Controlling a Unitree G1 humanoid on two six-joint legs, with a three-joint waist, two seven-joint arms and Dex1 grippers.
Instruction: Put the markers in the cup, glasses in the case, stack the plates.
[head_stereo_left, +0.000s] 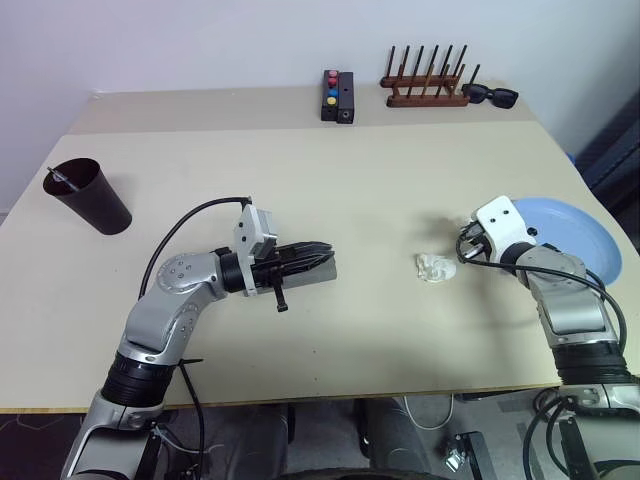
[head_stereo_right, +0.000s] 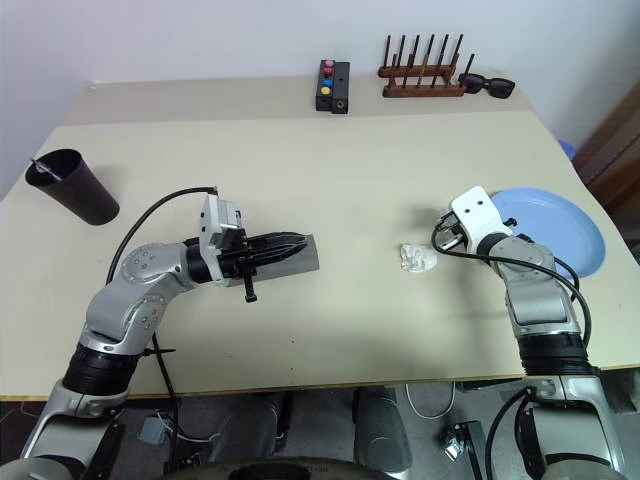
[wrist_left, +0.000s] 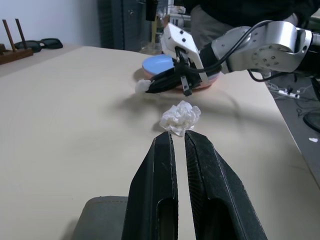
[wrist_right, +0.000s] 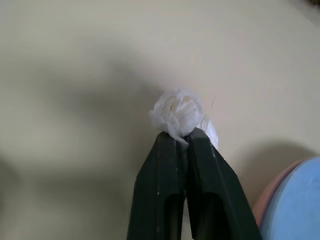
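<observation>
The grey case (head_stereo_left: 312, 268) lies mid-table, and my left gripper (head_stereo_left: 322, 256) hovers shut above it. The glasses are at the back of the table. At the far left stands the dark cup (head_stereo_left: 90, 196) with a marker (head_stereo_left: 62, 179) leaning inside its rim. The light blue plate (head_stereo_left: 565, 236) lies on the pink plate (wrist_left: 202, 85) at the right edge. Beside the plates, my right gripper (wrist_right: 181, 136) is shut on a small white paper wad (wrist_right: 176, 112) just above the table.
A second crumpled white paper (head_stereo_left: 435, 268) lies between the two grippers. At the back stand a black box with coloured buttons (head_stereo_left: 337, 97), a wooden peg rack (head_stereo_left: 428, 86) and black sunglasses (head_stereo_left: 490, 96). A person (wrist_left: 240, 15) stands beyond the table's right side.
</observation>
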